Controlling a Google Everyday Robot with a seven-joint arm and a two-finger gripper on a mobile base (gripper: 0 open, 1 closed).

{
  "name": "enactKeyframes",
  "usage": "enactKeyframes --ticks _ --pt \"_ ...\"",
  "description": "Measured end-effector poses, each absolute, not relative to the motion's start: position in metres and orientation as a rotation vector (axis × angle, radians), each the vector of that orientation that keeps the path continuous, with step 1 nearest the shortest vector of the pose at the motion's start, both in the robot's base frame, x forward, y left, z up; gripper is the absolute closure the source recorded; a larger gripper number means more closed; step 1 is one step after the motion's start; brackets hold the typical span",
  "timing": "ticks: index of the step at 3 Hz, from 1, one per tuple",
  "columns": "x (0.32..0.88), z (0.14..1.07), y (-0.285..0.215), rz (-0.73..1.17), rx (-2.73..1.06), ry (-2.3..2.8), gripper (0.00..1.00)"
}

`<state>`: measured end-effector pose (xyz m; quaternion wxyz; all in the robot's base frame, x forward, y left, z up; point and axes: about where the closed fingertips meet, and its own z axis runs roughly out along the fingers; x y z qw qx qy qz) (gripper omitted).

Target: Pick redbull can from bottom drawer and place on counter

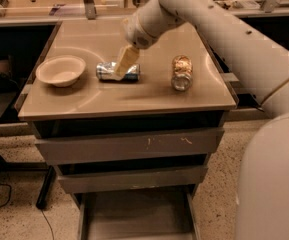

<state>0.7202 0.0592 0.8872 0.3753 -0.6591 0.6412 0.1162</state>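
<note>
A: Surface?
B: Glossy beige tabletop (134, 98): bowl (60, 70) near left edge, redbull can (105, 71) lying centrally, jar (182, 72) toward right edge; open room along front edge.
A: And the gripper (125, 64)?
B: Over the can; grip open. Below, the bottom drawer (134, 216) stands open.
</note>
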Motion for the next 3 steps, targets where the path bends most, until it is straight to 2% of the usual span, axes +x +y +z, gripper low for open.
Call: enactKeyframes --ticks 1,3 --pt "0.728 0.959 0.047 0.135 -1.676 1.671 0.0" --pt "0.719 1.051 -0.021 -0.173 -1.565 1.804 0.0"
